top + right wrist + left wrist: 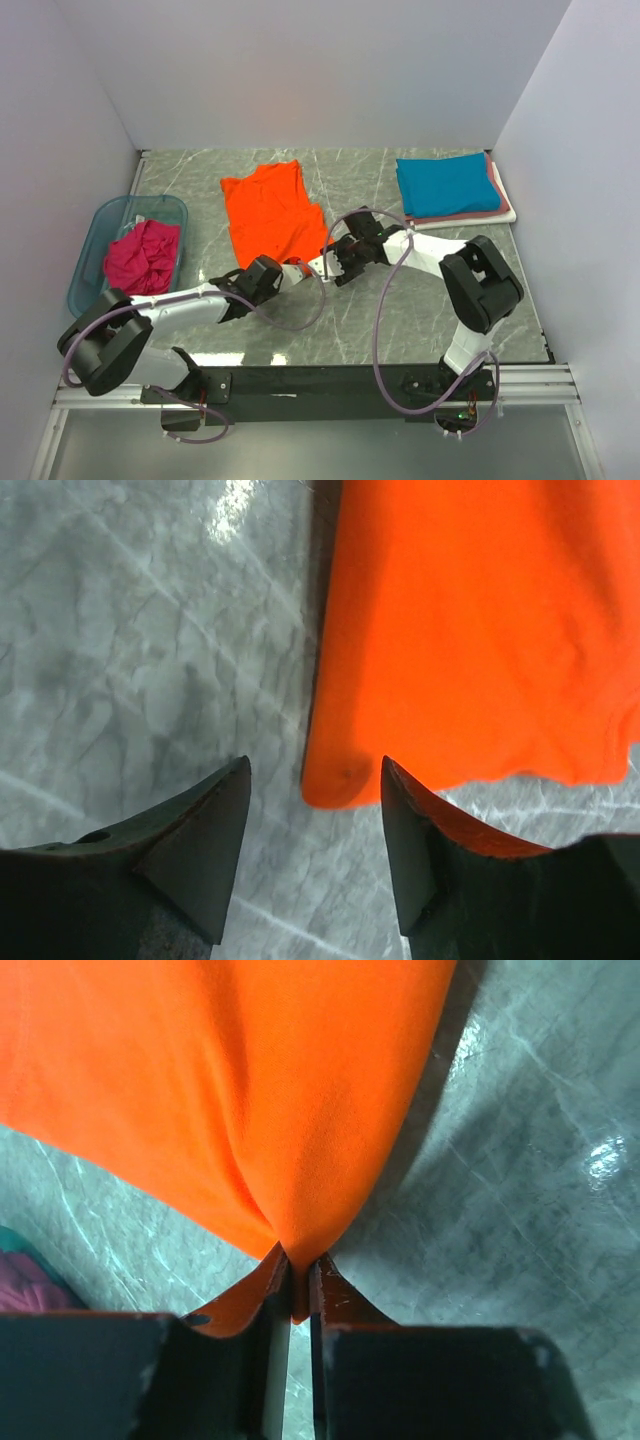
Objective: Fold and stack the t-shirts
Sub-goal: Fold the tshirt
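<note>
Two grippers meet at the near hem of one orange tee spread mid-table. The left gripper pinches the cloth; the right gripper gapes wide over a corner. One tub at left holds one crumpled magenta tee. Far right, three lie stacked: teal tee, pink tee, white tee.

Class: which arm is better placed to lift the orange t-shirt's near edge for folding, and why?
Left. The left gripper has its jaws shut on the orange t-shirt; the right gripper has open jaws, the shirt's corner lying ungripped by them.
</note>
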Tool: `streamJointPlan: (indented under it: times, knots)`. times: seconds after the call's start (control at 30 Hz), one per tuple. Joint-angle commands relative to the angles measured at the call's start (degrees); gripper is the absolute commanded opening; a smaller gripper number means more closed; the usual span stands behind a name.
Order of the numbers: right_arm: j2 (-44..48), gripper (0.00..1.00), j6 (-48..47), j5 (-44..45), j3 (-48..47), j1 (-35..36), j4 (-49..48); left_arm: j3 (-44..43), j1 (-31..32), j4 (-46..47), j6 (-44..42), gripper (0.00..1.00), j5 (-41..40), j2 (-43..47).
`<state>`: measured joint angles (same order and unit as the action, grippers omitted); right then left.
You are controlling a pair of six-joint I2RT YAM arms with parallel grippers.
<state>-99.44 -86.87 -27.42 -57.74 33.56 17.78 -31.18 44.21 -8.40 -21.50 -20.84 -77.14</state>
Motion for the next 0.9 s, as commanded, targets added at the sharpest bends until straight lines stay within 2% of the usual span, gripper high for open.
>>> streamJointPlan:
  times: [0.0,0.3,0.4,0.47,0.53,0.87]
  knots:
    - [-2.16,0.61,0.56,4.03,-0.27,1.94,-4.24,0.5,-0.17,0.67,0.32,0.13,1.86,2.61]
    - [-5.76,0.51,2.85,10.19,-1.06,4.23,-8.29,1.21,-0.17,0.67,0.05,0.09,3.0,3.84]
    - [-6.38,0.38,2.41,11.51,-0.89,4.41,-8.9,1.65,-0.17,0.76,-0.47,0.07,3.52,4.37]
    - [-6.3,0.17,2.49,11.42,-0.63,4.32,-8.9,1.74,-0.17,0.93,-0.74,0.04,3.61,4.28]
    - [-5.77,0.03,2.58,10.64,-0.36,4.41,-8.99,1.74,-0.17,0.85,-0.74,0.01,3.96,4.11]
    - [5.03,0.0,1.88,4.05,6.58,3.09,-3.99,2.09,2.19,-2.84,-1.71,0.01,10.19,9.64]
